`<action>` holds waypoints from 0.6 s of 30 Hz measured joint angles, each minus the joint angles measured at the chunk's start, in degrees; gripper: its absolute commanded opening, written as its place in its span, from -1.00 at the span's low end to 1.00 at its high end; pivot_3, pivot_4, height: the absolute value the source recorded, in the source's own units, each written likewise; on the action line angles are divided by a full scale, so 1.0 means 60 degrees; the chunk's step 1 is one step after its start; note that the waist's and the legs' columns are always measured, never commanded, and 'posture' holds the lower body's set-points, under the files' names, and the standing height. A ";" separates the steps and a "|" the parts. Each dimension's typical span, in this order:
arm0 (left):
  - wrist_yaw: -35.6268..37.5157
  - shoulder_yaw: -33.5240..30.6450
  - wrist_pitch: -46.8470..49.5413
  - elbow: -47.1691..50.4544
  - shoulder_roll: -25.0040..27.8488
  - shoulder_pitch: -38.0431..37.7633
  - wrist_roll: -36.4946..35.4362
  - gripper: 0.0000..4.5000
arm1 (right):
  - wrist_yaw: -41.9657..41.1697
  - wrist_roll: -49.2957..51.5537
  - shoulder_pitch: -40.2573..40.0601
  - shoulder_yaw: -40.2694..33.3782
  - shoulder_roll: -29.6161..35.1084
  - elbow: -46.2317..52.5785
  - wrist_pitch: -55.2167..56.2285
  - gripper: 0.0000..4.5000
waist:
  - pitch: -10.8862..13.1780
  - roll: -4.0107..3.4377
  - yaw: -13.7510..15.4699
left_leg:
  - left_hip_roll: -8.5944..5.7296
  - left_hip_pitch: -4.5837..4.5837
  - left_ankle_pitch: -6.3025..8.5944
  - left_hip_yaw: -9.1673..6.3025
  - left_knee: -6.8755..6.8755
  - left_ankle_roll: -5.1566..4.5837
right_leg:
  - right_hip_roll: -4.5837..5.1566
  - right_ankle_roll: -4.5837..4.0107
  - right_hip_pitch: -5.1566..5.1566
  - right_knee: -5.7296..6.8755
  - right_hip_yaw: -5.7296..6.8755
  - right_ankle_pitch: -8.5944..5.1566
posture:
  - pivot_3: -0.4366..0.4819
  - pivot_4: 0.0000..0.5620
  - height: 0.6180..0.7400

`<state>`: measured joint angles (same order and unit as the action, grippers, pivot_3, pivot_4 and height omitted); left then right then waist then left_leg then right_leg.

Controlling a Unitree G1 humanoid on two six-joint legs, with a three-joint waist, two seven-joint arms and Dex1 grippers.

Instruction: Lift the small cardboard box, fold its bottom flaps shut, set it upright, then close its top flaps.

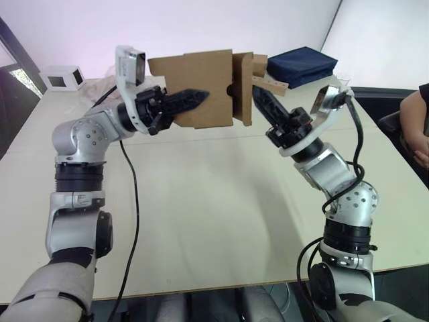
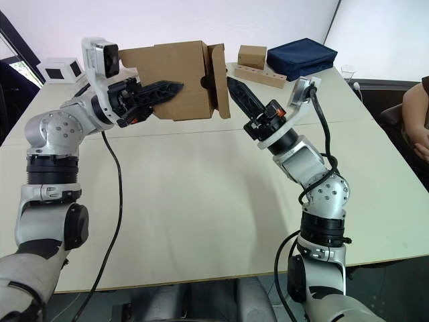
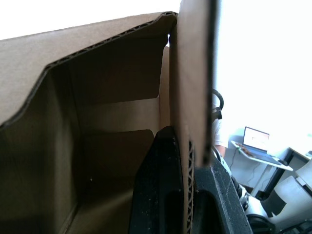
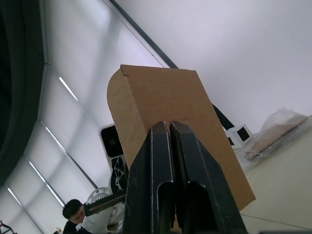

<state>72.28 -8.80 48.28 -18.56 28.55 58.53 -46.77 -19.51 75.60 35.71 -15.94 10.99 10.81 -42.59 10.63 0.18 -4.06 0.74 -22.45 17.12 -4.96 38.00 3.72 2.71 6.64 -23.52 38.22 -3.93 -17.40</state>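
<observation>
The small cardboard box is held in the air above the far part of the table, lying on its side with its flaps loose at the right end. My left gripper is shut on its side wall. In the left wrist view one finger lies inside the box and the other outside, with the wall between them. My right gripper is shut, fingers pressed together, its tip at a flap on the box's right end.
A white cube box sits at the table's far left. A brown box on a cardboard strip and a navy bag lie at the far right. A person's arm shows at the right edge. The table stretches below the arms.
</observation>
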 measured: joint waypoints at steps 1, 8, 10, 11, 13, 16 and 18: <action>0.0000 0.0000 0.0000 0.0000 -0.0001 0.0000 0.0000 -1.00 | 0.0004 -0.0001 -0.0002 0.0003 -0.0037 0.0000 0.0038 -0.23 | 0.0000 0.0000 0.0001 | 0.0000 0.0000 0.0000 0.0000 0.0000 0.0000 | 0.0000 0.0000 0.0000 0.0000 0.0000 0.0000 | -0.05 -0.47 1.00; -0.0044 0.0000 0.0000 -0.0006 -0.0002 0.0001 -0.0001 -1.00 | 0.0060 0.0033 0.0000 -0.0015 -0.0285 -0.0005 0.0299 0.27 | 0.0000 0.0000 0.0001 | 0.0000 0.0000 0.0000 -0.0001 0.0000 0.0000 | 0.0000 0.0000 0.0000 0.0001 0.0000 0.0000 | -0.05 -0.47 1.00; -0.0061 0.0000 0.0000 -0.0006 -0.0004 0.0001 -0.0002 -1.00 | 0.0072 0.0037 0.0000 0.0000 -0.0381 -0.0007 0.0310 0.27 | 0.0000 0.0000 -0.0001 | 0.0000 0.0000 0.0000 0.0000 0.0000 0.0000 | 0.0000 0.0000 0.0000 0.0001 0.0000 0.0000 | -0.05 -0.47 1.00; -0.0069 -0.0001 0.0000 -0.0005 -0.0004 0.0001 -0.0002 -1.00 | 0.0090 0.0049 0.0000 -0.0003 -0.0420 -0.0009 0.0313 0.27 | 0.0000 0.0000 0.0001 | 0.0000 0.0000 0.0000 0.0000 0.0000 0.0000 | 0.0000 0.0000 0.0000 0.0001 0.0000 0.0000 | -0.05 -0.47 1.00; -0.0099 -0.0002 0.0001 -0.0005 -0.0004 0.0001 -0.0005 -1.00 | 0.0129 0.0131 0.0000 -0.0010 -0.0545 -0.0015 0.0326 0.27 | 0.0000 0.0000 0.0002 | 0.0000 0.0000 0.0000 -0.0001 0.0000 0.0000 | 0.0001 0.0000 0.0000 0.0001 0.0000 0.0000 | -0.05 -0.47 1.00; -0.0201 -0.0008 0.0002 -0.0005 -0.0006 0.0001 -0.0014 -1.00 | 0.0275 0.0528 0.0000 -0.0062 -0.0840 -0.0082 0.0361 0.27 | 0.0000 0.0000 -0.0001 | 0.0000 0.0000 0.0000 -0.0001 0.0000 0.0000 | 0.0001 0.0000 0.0000 0.0001 0.0000 0.0000 | -0.05 -0.47 1.00; -0.0244 -0.0024 0.0002 -0.0005 -0.0016 0.0001 -0.0019 -1.00 | 0.0349 0.0667 -0.0001 -0.0042 -0.1038 -0.0129 0.0419 0.27 | 0.0000 0.0000 -0.0006 | 0.0000 0.0000 0.0000 -0.0001 0.0000 0.0001 | 0.0000 0.0000 -0.0001 0.0001 0.0000 0.0000 | -0.05 -0.47 1.00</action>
<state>70.82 -8.95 48.30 -18.59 28.46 58.53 -46.88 -17.41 79.60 35.71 -16.19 4.76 10.04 -40.08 10.63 0.18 -4.09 0.75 -22.45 17.12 -4.97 38.00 3.72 2.71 6.64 -23.53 38.22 -3.93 -17.40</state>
